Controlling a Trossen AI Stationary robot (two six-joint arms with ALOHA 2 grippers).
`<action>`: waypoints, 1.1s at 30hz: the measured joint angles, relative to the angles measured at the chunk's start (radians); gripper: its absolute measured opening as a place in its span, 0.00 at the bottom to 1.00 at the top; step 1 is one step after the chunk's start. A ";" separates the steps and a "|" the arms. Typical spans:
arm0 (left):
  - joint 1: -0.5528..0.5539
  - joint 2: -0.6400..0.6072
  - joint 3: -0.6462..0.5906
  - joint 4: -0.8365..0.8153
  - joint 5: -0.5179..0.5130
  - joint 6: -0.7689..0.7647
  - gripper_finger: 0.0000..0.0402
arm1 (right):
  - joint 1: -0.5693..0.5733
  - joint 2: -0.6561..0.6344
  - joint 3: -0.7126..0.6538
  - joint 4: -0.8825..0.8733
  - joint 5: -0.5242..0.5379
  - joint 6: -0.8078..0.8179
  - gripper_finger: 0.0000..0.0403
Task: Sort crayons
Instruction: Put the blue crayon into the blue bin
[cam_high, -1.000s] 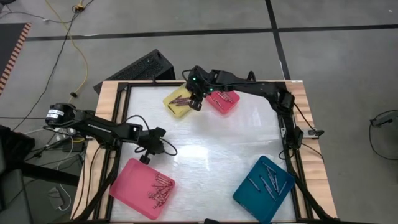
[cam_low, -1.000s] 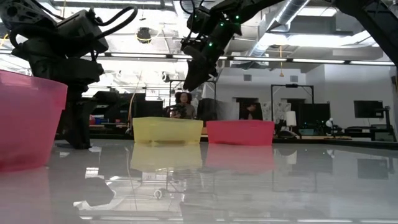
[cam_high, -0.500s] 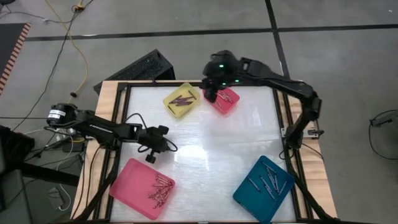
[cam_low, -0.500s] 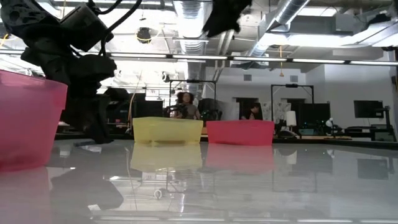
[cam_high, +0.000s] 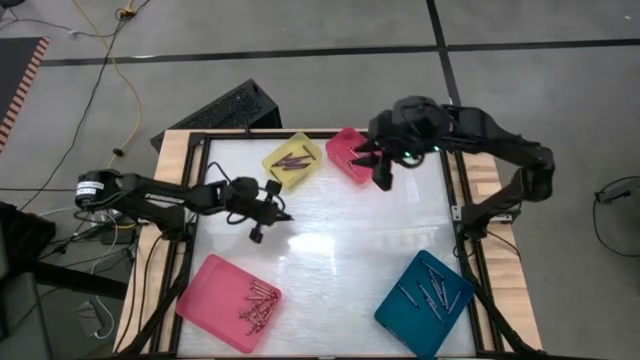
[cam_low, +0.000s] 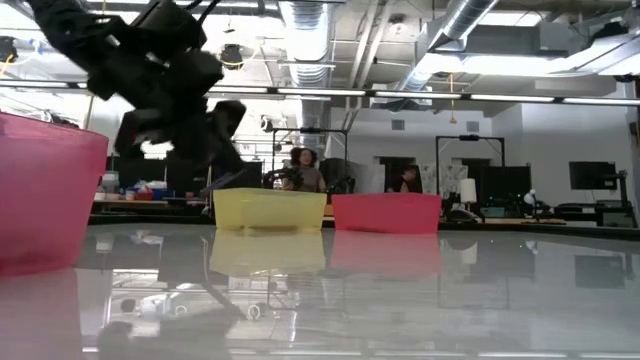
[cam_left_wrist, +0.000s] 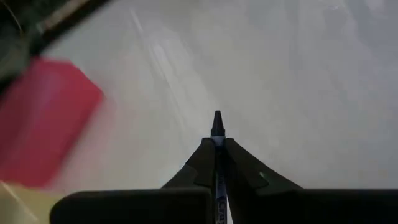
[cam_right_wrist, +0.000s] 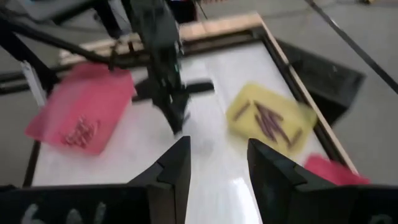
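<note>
My left gripper (cam_high: 283, 214) hangs over the table's left middle, shut on a dark crayon (cam_left_wrist: 217, 123). My right gripper (cam_high: 378, 172) is raised high over the far right, beside the small pink tray (cam_high: 348, 155), and stands open with nothing between its fingers (cam_right_wrist: 217, 163). Reddish crayons (cam_high: 293, 160) lie in the yellow tray (cam_high: 305, 146) at the far edge. More crayons lie in the large pink tray (cam_high: 205, 292) at the near left, and others in the teal tray (cam_high: 400, 312) at the near right. My left gripper pinches the dark crayon between its two fingers. The crayon lies along the fingers, and its pointed tip (cam_left_wrist: 217, 118) sticks out past their ends. The fingers slant forward and down, toward the table's right. The crayon is lifted clear of the table.
A black frame (cam_high: 196, 190) and wooden border (cam_high: 168, 160) run round the glossy white table top. A dark speaker-like box (cam_high: 225, 108) lies on the floor beyond the far left corner. The middle of the table (cam_high: 350, 240) is bare.
My left gripper has risen from the table just beyond the large pink tray and gone toward the far right, tipping up from pointing down to a shallow slant. My right gripper has lifted away from the yellow tray, moved toward the right edge as far as the small pink tray, and stayed open.
</note>
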 joint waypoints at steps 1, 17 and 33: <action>0.009 0.000 0.014 -0.001 0.010 0.029 0.00 | 0.018 -0.004 -0.001 -0.031 0.033 0.016 0.38; 0.234 -0.007 0.338 -0.002 0.038 0.024 0.01 | 0.196 0.007 -0.140 0.010 0.215 0.144 0.38; 0.272 -0.030 0.482 0.303 0.366 -0.558 0.00 | 0.282 -0.006 -0.269 0.094 0.451 0.213 0.38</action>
